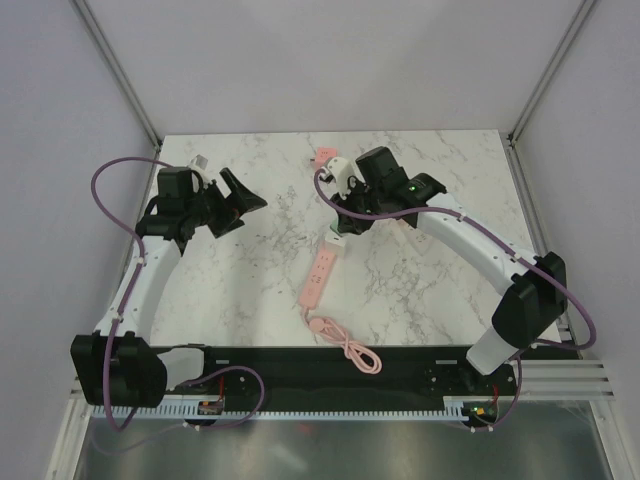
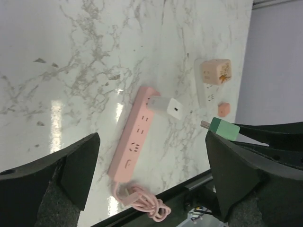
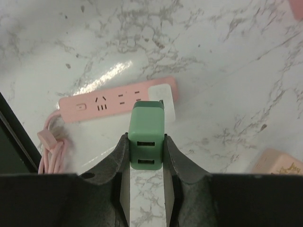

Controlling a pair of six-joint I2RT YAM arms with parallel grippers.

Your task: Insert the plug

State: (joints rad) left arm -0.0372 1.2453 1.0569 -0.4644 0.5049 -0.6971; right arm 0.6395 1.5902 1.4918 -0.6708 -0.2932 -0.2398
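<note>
The right tool [image 3: 147, 150] is closed snugly on the green plug [image 3: 147, 126], gripping it by its two flat sides. It holds the plug in the air above the far end of the pink power strip [image 3: 113, 101]. The strip lies around the middle of the counter [image 1: 420, 290], running from the near edge toward the far edge, with its coiled cord [image 1: 350, 350] at the near edge. A white adapter [image 3: 163, 100] already fills the socket at the far end, just below the plug.

The step in hand looks like alignment before the descent. To do it well, the arm should shift toward the near edge until the plug is over a free socket and clear of the adapter. The prongs should be squared to the slots (they are hidden in the right wrist view) before pressing straight down. Tilting may skid the unheld strip.

The left tool [image 1: 240, 208] is spread wide and holds nothing. It hovers toward the left edge and could steady the strip.
</note>
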